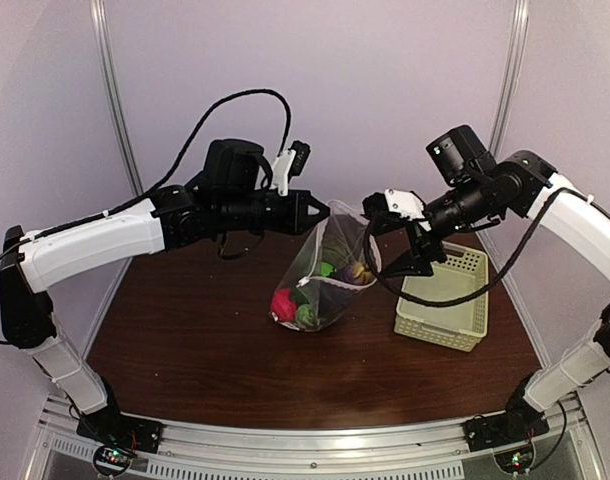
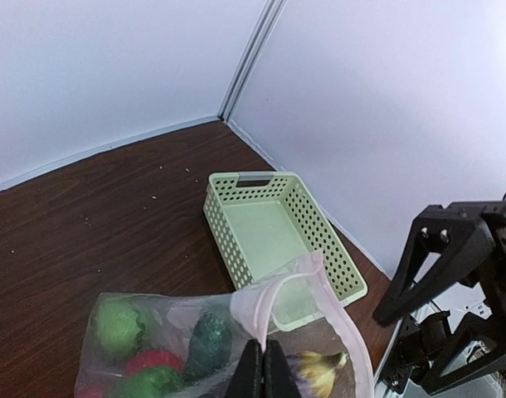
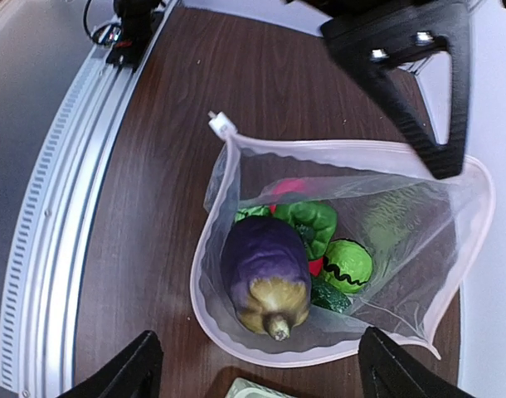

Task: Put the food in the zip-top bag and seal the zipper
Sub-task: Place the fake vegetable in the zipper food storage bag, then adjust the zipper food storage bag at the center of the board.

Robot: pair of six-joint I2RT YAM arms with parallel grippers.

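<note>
The zip-top bag (image 1: 325, 275) hangs over the table with its bottom resting on the wood and its mouth gaping. My left gripper (image 2: 263, 365) is shut on the bag's pale rim (image 2: 274, 294) and holds it up. Inside lies the food: a dark purple eggplant (image 3: 265, 269), a green pepper (image 3: 311, 222), a green striped ball (image 3: 348, 265) and a red piece (image 3: 290, 186). The zipper (image 3: 205, 323) runs along the mouth edge, unsealed. My right gripper (image 3: 265, 365) hovers open just right of the mouth, with nothing between its fingers (image 3: 145, 361).
A pale green perforated basket (image 1: 445, 300) stands empty right of the bag, below the right gripper (image 1: 417, 262). White booth walls close the back and sides. Dark wood table (image 1: 185, 340) stretches left and in front of the bag.
</note>
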